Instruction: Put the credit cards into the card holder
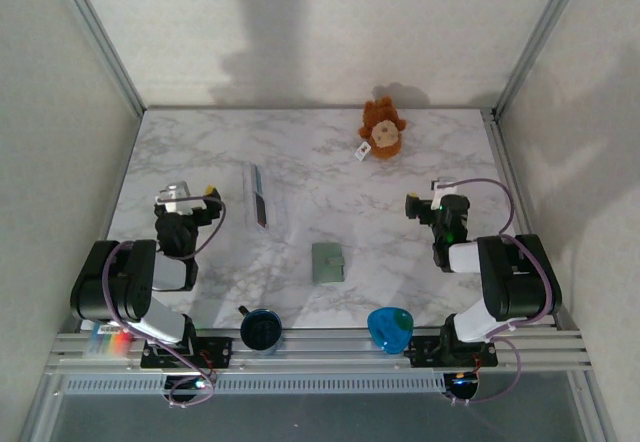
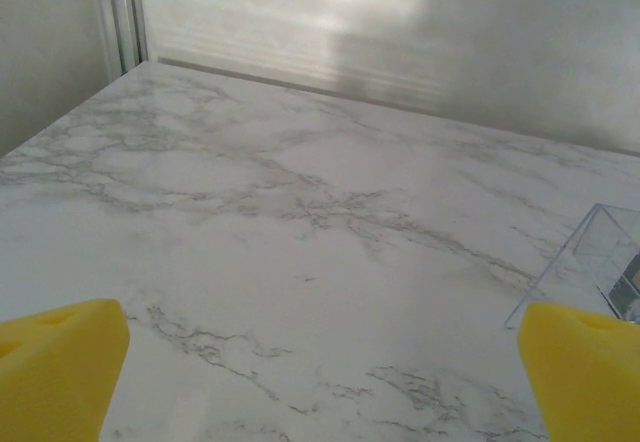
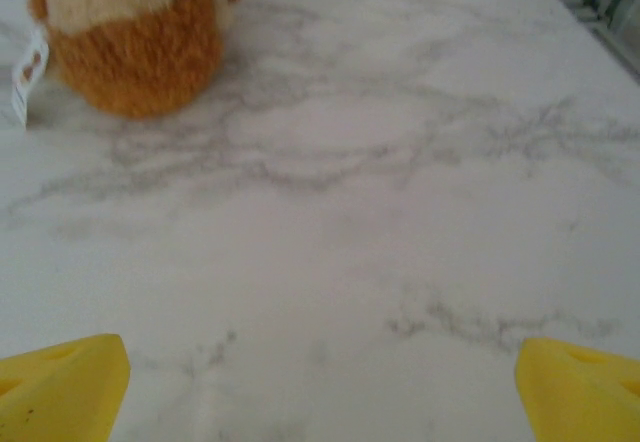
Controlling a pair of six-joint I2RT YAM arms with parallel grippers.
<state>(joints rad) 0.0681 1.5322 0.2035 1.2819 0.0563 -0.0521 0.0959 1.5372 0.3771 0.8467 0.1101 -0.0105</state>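
Grey-green card holder interior hidden; clear stand cropped; left end effector, right end effector wide.

Worktop: white marble, grey veining.
Card holder: plain grey-green.
Plush toy: orange-brown, cream face, white tag.
Stand: clear, dark strip inside.
Round cup: dark blue.
Rounded object: bright blue.
Left hand, right hand: yellow pads.
Arms: black.

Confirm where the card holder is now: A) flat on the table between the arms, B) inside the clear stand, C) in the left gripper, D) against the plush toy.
A: the card holder lies flat on the table between the arms, apart from the open left gripper and right gripper.
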